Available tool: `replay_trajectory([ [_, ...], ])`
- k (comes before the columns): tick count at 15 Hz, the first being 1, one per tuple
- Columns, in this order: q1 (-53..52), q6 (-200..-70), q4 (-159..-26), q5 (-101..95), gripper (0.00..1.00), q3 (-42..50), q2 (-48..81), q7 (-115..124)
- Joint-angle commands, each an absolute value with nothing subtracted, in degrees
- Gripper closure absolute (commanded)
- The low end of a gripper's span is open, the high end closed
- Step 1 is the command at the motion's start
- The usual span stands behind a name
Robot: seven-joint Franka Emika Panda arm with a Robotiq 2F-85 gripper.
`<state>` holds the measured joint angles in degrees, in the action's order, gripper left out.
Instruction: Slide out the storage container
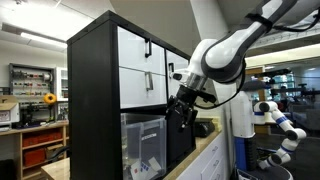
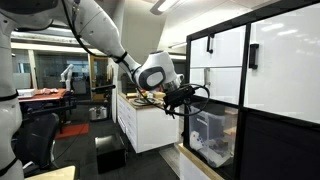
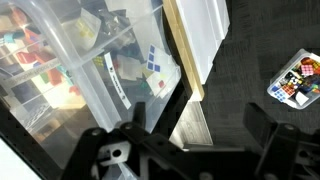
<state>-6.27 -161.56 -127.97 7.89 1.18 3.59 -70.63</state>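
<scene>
Exterior view, gripper (image 1: 183,108): dark, hanging from the white arm (image 1: 230,50) at the front of the black cabinet (image 1: 90,100). Whether the fingers are spread cannot be told here.
Exterior view, storage container (image 1: 145,142): clear bin in the lower cubby, just below and to the picture-left of the gripper. Contact between them cannot be judged.
Exterior view, drawers (image 1: 140,50): white fronts with black handles, above the gripper.

Exterior view, gripper (image 2: 182,100): at the open face of the cabinet (image 2: 280,145), with its finger spacing unclear.
Exterior view, storage container (image 2: 215,135): just beyond and below the gripper, inside the cubby, with small items inside.
Exterior view, counter (image 2: 150,125): white unit behind the gripper, on the arm (image 2: 100,30) side.

Wrist view, gripper (image 3: 195,150): dark fingers (image 3: 112,155) set wide apart along the lower edge, with nothing between them.
Wrist view, storage container (image 3: 80,70): fills the area ahead and to the picture-left of the gripper, its translucent corner close to the near finger and papers and coloured items inside.
Wrist view, white panel (image 3: 205,35): straight ahead of the gripper.
Wrist view, small clear tub of puzzle cubes and other items: on the dark floor (image 3: 250,50), ahead and to the picture-right, well apart from the container.
</scene>
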Motion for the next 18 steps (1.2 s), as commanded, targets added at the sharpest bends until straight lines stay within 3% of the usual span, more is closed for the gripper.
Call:
replay_trajectory([
  [1, -6.35, -164.55, -124.13, 7.81, 0.0, 0.82, 7.36, -72.63],
  [18, -5.02, -170.47, -114.02, 8.98, 0.0, -1.7, 18.46, -77.93],
])
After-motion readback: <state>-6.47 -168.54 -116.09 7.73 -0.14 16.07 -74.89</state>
